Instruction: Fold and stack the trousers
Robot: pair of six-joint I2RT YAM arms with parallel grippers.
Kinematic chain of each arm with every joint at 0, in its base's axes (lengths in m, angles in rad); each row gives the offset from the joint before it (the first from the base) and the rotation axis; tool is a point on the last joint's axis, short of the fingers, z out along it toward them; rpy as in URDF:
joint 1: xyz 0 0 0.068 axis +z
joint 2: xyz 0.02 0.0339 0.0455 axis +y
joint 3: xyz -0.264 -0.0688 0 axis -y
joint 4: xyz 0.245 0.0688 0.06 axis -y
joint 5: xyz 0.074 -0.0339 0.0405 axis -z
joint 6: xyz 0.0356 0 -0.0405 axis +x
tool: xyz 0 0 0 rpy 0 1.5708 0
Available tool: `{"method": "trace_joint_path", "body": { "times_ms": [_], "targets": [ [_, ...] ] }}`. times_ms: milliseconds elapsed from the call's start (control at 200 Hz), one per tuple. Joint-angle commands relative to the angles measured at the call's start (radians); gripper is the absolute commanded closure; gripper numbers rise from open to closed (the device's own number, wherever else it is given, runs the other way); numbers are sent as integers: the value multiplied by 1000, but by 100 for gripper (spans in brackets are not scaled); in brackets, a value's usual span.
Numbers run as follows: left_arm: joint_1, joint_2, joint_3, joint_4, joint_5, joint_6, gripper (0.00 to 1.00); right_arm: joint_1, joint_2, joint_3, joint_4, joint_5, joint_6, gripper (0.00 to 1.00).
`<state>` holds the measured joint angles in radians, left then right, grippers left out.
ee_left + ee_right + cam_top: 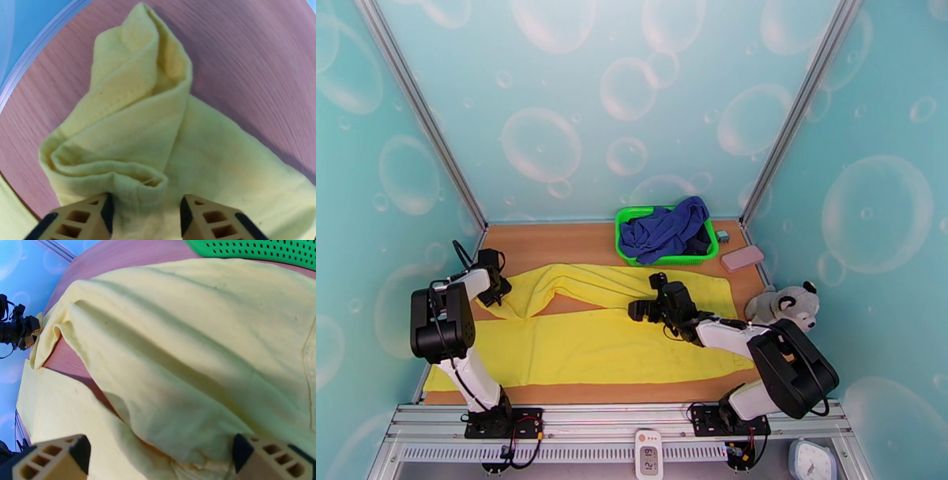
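Currently the surface [553, 237] carries the trousers [592, 339] spread flat, waist right and both legs running left; no fold is made and stacking is not begun. The right end effector [160, 447] hovers wide open over the fabric near the crotch. The left end effector [146, 203] straddles the far leg's bunched cuff [130, 118], jaws part-closed, grip not confirmable.

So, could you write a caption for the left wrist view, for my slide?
Left gripper straddling a bunched end of the yellow trousers on the wooden table.
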<state>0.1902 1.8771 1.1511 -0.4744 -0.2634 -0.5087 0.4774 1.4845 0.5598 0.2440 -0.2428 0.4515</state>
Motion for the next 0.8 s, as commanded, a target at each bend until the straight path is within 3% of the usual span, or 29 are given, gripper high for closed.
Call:
{"method": "trace_joint_path", "body": {
  "times_ms": [0,120,295,495,650,740,795],
  "targets": [
    [-5,13,8,-33,-20,6,72,-6,-22,-21,31,-14,-9,1],
    [-2,-13,-11,-34,-42,16,94,-10,-15,-21,33,-23,-8,1],
    [1,-108,-16,-31,-75,33,100,-17,-12,-9,22,-31,-14,1],
    [30,-274,-34,-71,-89,61,100,-16,2,-6,39,-39,-2,1],
    [105,-410,-113,-133,-88,90,100,-14,28,-4,62,-57,9,1],
    [162,-525,-207,-155,-48,86,93,-14,47,6,62,-65,7,1],
    [199,-609,-265,-155,-19,71,83,-13,57,13,62,-68,4,1]
  ]
}}
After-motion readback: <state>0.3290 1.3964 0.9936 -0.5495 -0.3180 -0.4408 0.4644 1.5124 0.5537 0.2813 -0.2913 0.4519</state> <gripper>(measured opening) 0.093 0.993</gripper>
